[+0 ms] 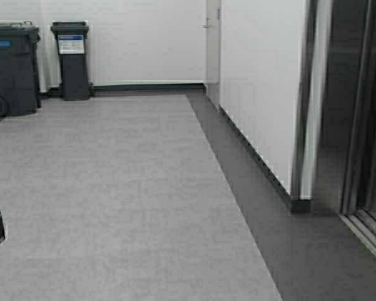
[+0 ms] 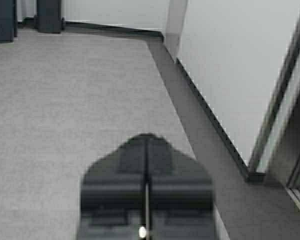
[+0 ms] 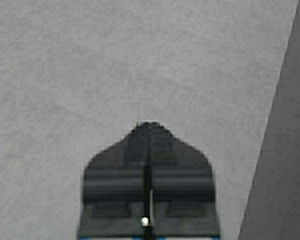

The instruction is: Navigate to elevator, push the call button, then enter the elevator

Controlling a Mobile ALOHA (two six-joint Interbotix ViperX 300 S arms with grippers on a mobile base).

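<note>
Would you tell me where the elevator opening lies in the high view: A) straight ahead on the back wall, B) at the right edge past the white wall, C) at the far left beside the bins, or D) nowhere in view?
B: the elevator, dark with a steel frame, fills the right edge just past the white wall.

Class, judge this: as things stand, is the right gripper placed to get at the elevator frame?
Probably not yet. The right gripper, shut, hangs over grey carpet, while the elevator stands to the right of the white wall; nothing blocks it, but the base must drive closer.
</note>
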